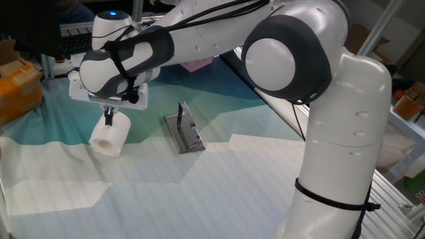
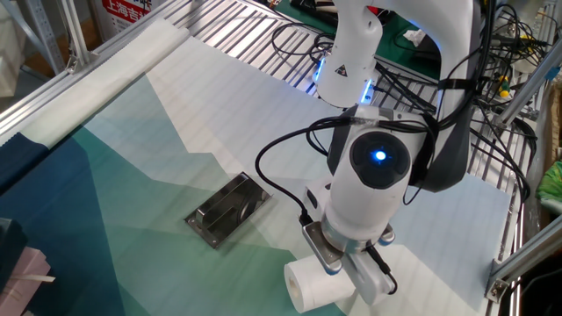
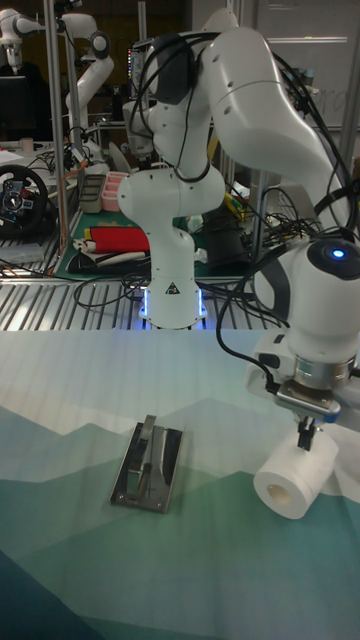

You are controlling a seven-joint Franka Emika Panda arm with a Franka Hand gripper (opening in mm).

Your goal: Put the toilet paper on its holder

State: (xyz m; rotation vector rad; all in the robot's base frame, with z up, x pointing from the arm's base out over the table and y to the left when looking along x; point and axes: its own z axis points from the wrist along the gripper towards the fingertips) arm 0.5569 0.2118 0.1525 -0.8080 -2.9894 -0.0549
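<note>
The toilet paper point(image 1: 108, 138) is a white roll lying on the teal and white cloth, with its tube opening facing the tall fixed camera point(image 3: 293, 479). My gripper point(image 1: 109, 118) points down onto the roll's upper end, its dark fingers close together and shut with nothing between them. The tall fixed view shows the gripper point(image 3: 305, 435) at the roll's top rear edge. The holder point(image 1: 184, 129) is a grey metal plate with a thin bar, lying about a roll's length to the side, also seen as the holder point(image 2: 226, 209) and holder point(image 3: 148, 466).
The robot's white base point(image 3: 170, 270) stands behind the cloth. An orange box point(image 1: 16, 89) sits at the far left edge. Cables point(image 2: 299, 44) and a slatted metal table top point(image 2: 237, 22) lie beyond the cloth. A pink item point(image 2: 22, 268) is at the corner.
</note>
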